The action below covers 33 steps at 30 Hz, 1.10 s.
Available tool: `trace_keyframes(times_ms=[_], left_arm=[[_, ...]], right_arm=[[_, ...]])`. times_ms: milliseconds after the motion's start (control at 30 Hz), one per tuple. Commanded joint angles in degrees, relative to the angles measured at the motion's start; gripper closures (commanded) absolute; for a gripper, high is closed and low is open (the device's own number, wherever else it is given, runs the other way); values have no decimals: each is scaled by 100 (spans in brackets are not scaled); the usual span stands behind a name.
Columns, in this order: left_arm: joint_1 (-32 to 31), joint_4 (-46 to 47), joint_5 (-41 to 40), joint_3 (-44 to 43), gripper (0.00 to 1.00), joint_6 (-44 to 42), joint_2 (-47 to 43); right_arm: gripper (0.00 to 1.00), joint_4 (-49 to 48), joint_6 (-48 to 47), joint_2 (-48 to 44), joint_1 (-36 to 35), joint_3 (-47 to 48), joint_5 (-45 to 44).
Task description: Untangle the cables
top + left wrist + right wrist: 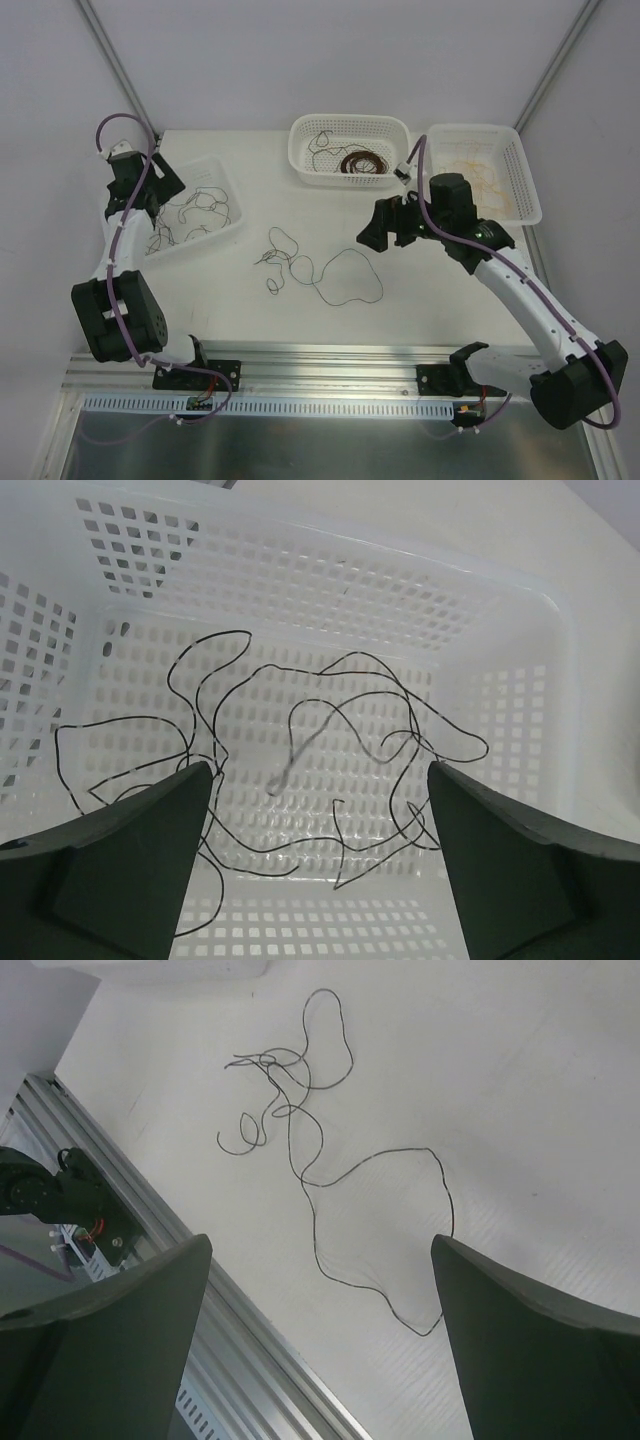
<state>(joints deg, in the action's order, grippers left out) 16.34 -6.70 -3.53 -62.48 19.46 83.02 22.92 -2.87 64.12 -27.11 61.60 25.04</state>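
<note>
Cables, thin dark wiry strands (290, 1110), sprawl mid white bench (230, 310); left fingers (110, 850) and right fingers (100, 1330) open, we should pinch one end.

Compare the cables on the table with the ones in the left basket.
Table cables lie loose on the table: a small knot trailing one wide loop. Basket cables sit inside the left basket, several squiggles crossing. Shared: thin, dark, wiry, neither held.
</note>
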Motion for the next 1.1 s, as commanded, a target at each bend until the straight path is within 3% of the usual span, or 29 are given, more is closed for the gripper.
trace_keyframes(times_ms=[0,200,467,700,967,1033,1067], left_arm=[[1,11,272,112,8,-162,-541],[-385,-428,1020,595,7,5,-1156],[-2088,-859,1451,1176,15,22,-1894],[-3100,-886,1680,1782,16,31,-2088],[-3435,-886,1522,2126,16,-179,-1957],[-3470,-886,1496,2187,17,-232,-1896],[-3479,-877,1496,2187,17,-241,-1878]], right_arm=[[4,-130,-222,223,-83,-96,168],[4,-173,-416,908,-443,-87,89],[10,-691,-495,2139,-1067,115,45],[26,-1298,-363,3369,-1349,528,344],[37,-1905,-99,4599,-1551,1142,677],[44,-1931,-64,4758,-1586,1266,774],[53,-2001,-47,4855,-1595,1310,801]])
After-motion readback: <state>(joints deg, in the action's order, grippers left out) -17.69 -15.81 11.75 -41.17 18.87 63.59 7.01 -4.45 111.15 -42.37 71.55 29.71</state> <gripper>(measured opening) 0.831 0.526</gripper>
